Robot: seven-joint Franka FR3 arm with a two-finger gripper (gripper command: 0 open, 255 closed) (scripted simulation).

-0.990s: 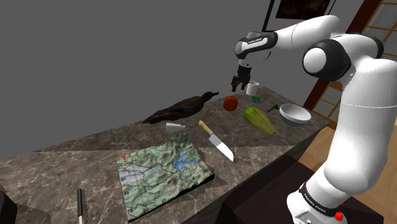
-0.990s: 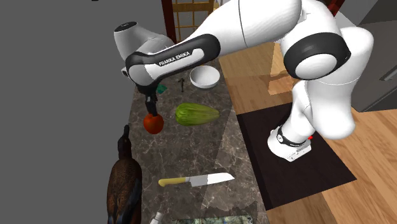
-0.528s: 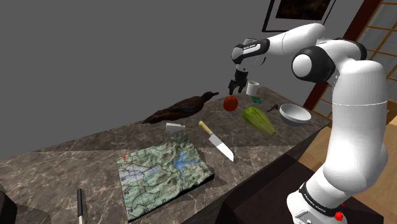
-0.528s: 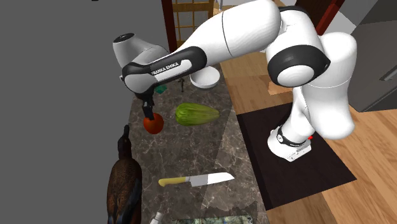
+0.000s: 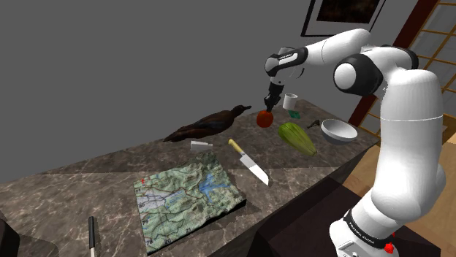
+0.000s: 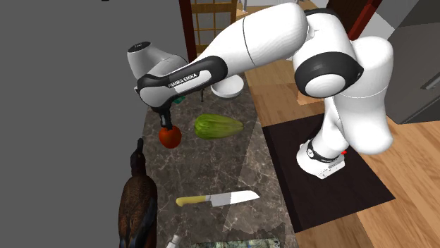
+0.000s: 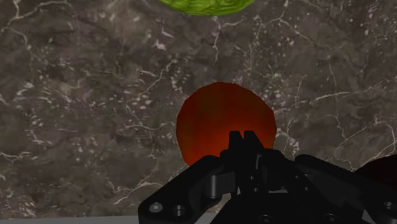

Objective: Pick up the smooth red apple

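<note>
**Closed fingers poised over the apple**

We see the red apple [image 5: 264, 119] [image 6: 169, 137] resting on a dark stone counter [image 5: 109, 171] veined with pale marbling. Its skin is smooth and rounded, deep red with a faint orange sheen, and in the wrist view the apple [image 7: 216, 118] lies just beyond the fingertips, partly hidden by them.

In the shoulder view, a ribbed, oblong green head of leafy vegetable lies at four o'clock of the apple. A white bowl [image 5: 339, 131] sits at three o'clock and a small white cup [image 5: 291, 102] at two o'clock. A dark brown bird figure [image 5: 208, 124] stretches away at nine o'clock. A knife [image 5: 248, 162] with a pale yellow handle and a broad grey blade lies between six and seven o'clock. Further that way lies a printed relief map [image 5: 188, 196], a flat, rectangular slab.

The arm rises from its stand [image 5: 365, 237], bends high, and its forearm reaches toward nine o'clock in the shoulder view. The wrist turns down, so the black gripper [image 5: 270, 104] [image 6: 165, 125] [image 7: 242, 137] points toward six o'clock, straight at the apple. Its two fingers are pressed together, clasping nothing. Their tips hang just above the apple's crown, and we cannot tell whether they touch the skin.
</note>
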